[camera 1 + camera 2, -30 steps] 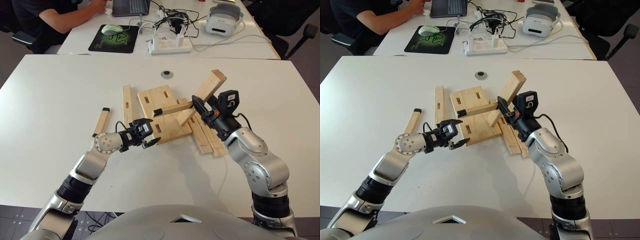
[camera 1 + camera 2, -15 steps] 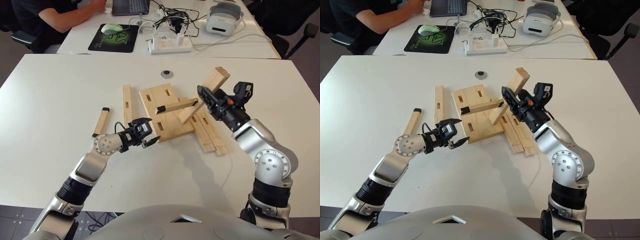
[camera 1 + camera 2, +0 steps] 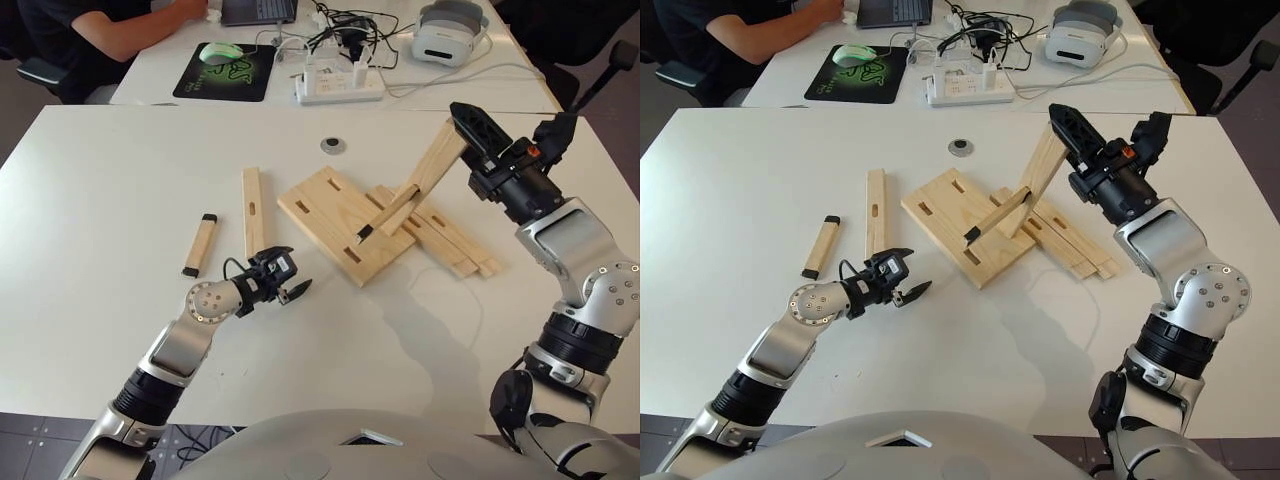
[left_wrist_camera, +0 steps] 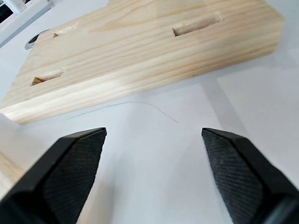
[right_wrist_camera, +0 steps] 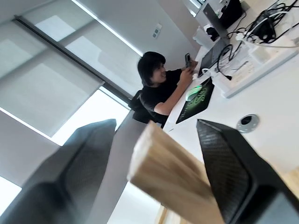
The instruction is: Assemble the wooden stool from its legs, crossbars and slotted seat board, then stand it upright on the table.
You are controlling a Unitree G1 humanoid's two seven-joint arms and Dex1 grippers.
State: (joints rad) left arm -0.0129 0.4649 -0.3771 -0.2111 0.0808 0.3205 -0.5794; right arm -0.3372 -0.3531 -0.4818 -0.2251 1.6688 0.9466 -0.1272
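The slotted seat board (image 3: pixel 335 215) lies flat at mid-table. My right gripper (image 3: pixel 462 132) is raised to its right, open around the top end of a wooden leg (image 3: pixel 425 178). That leg slants down to the board with a thinner black-tipped bar (image 3: pixel 372 225) joined to it. In the right wrist view the leg's end (image 5: pixel 161 161) sits between the fingers. My left gripper (image 3: pixel 284 289) rests open and holding nothing on the table near the board's front corner; the board's edge (image 4: pixel 140 60) lies just beyond its fingers (image 4: pixel 70 163).
A slotted bar (image 3: pixel 252 210) and a short black-tipped piece (image 3: pixel 200 245) lie left of the board. Several slats (image 3: pixel 450 235) are piled to its right. A cable grommet (image 3: pixel 333 146) sits behind. The near and left tabletop is bare.
My right gripper has lifted and swung right to the leg's top end, and the leg is steeper. The seat board and slats have turned and shifted. My left gripper has barely moved.
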